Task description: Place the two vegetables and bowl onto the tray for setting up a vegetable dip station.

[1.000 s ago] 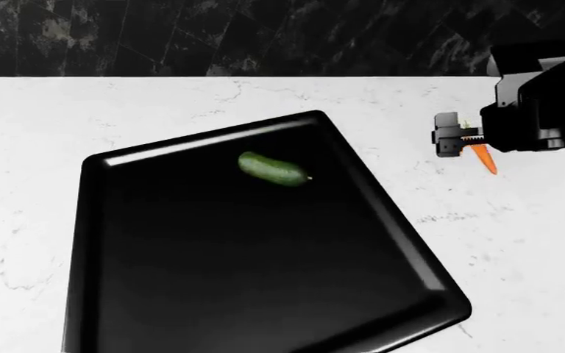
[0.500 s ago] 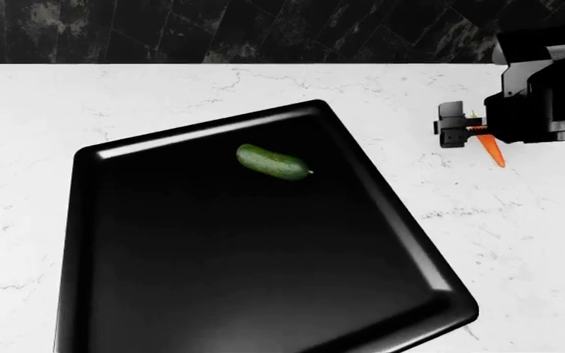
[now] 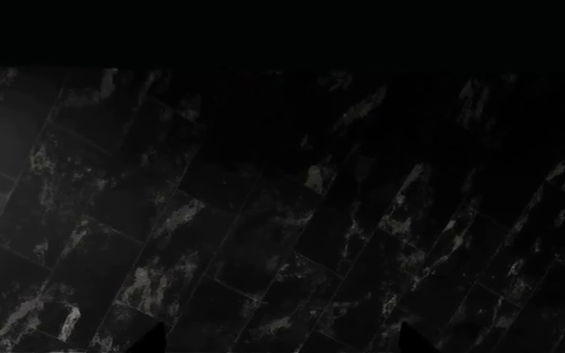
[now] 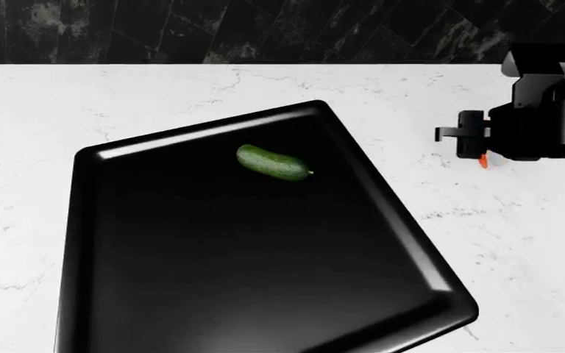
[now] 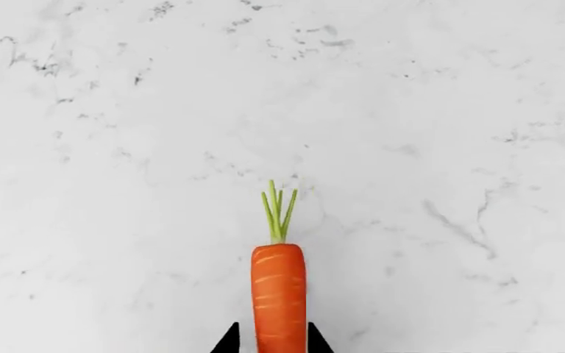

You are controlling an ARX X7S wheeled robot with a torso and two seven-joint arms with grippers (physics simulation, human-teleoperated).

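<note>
Pinching the carrot (image 5: 279, 294) between its two fingertips (image 5: 227, 340), my right gripper (image 4: 474, 143) hangs over the white marble counter (image 4: 263, 95) at three o'clock of the black tray (image 4: 126, 294). I see the cucumber (image 4: 274, 162) lying on the tray toward twelve. I cannot tell my left gripper's state; its camera faces dark tile (image 3: 282, 220).

A glossy black tray (image 4: 214, 279) bears a dark green cucumber (image 4: 274, 162) on white, grey-veined marble counter (image 4: 165, 95). At three o'clock, the orange carrot (image 5: 279, 294) shows green leaves. Black marbled tiles (image 3: 282, 220) behind.
</note>
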